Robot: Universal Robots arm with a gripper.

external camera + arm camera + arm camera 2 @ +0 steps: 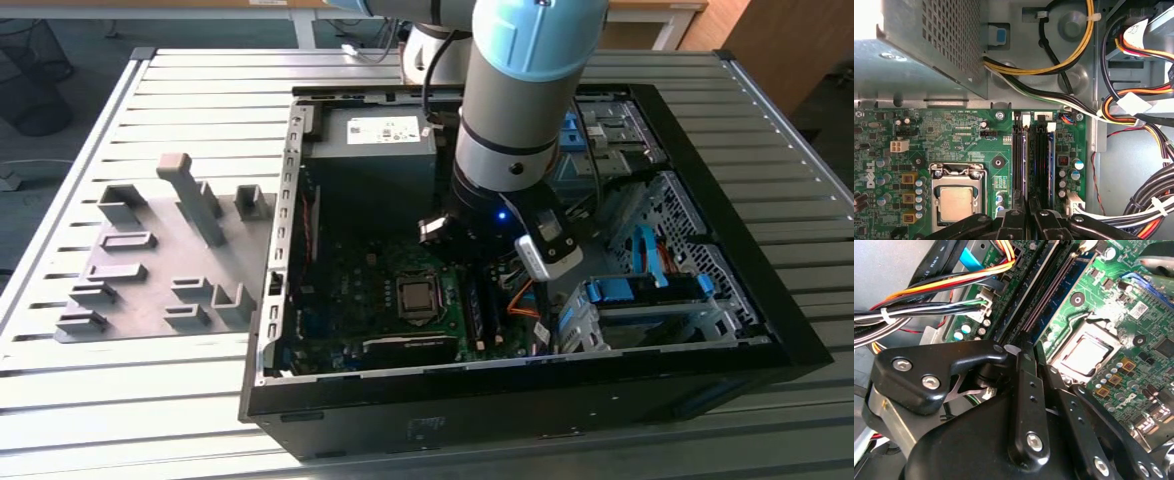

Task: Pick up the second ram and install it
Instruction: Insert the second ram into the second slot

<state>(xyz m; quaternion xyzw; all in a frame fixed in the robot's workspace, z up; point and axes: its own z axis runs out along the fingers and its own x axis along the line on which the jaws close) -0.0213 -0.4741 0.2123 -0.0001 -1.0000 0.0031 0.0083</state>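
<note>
My gripper (454,235) is down inside the open computer case (400,405), over the memory slots (1051,295) of the green motherboard (347,290). In both wrist views its black fingers (1013,220) stand close together, shut on a thin dark strip, the second ram (1026,160). The strip runs edge-on from between the fingers (1024,390) along one slot to the white latches (1026,120). It looks level with the slot; how deep it sits I cannot tell. My gripper (1029,207) (1035,360) hides the strip's near half.
The square silver processor (956,202) (418,295) lies beside the slots. Bundled cables (1134,110) run on the other side. The power supply (367,135) and drive cage (641,290) crowd the case. Grey holder blocks (147,260) sit on the slatted table at the exterior view's left.
</note>
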